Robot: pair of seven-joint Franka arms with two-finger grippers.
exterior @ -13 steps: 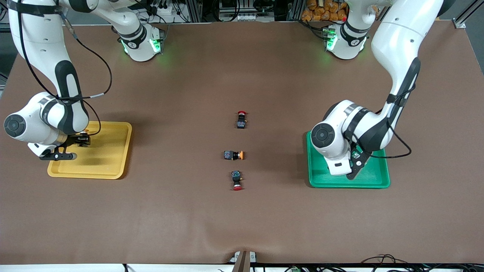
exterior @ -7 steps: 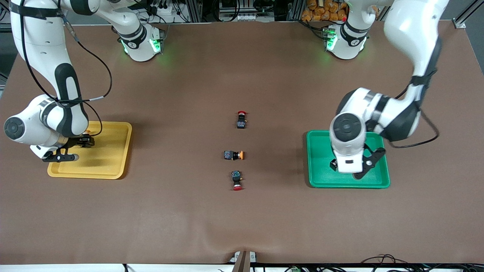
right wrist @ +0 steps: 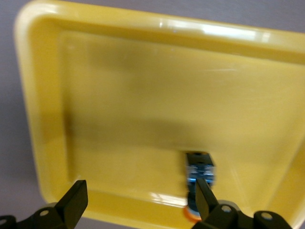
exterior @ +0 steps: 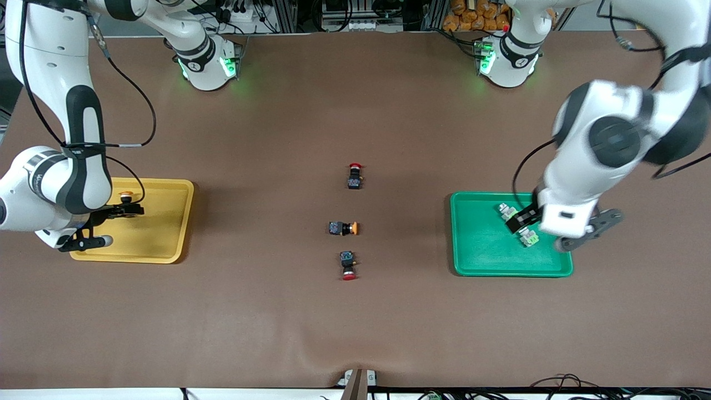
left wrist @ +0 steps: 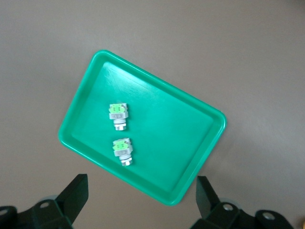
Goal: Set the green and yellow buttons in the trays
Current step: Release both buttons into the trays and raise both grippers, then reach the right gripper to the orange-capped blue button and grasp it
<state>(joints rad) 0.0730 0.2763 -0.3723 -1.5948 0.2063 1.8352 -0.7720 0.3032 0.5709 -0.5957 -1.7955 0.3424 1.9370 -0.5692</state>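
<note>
A: Setting?
B: Robotics lab. Two white arms [exterior: 72,139] [exterior: 616,128] bolted at one edge of a brown-covered surface [exterior: 355,322], bases [exterior: 208,64] [exterior: 505,61] lit with green status lights.
A: Other evidence?
B: Aluminium framing [exterior: 289,14] and power strips with plugs [exterior: 239,14] along that same edge; loose cables [exterior: 561,383] at the edge nearest the front camera. Cabling runs down the arms, and each wrist carries a camera.
A: Anything domestic?
B: Only a shelf of orange-brown packets [exterior: 472,14] by the framing. Reads as a test bench, not a home.
</note>
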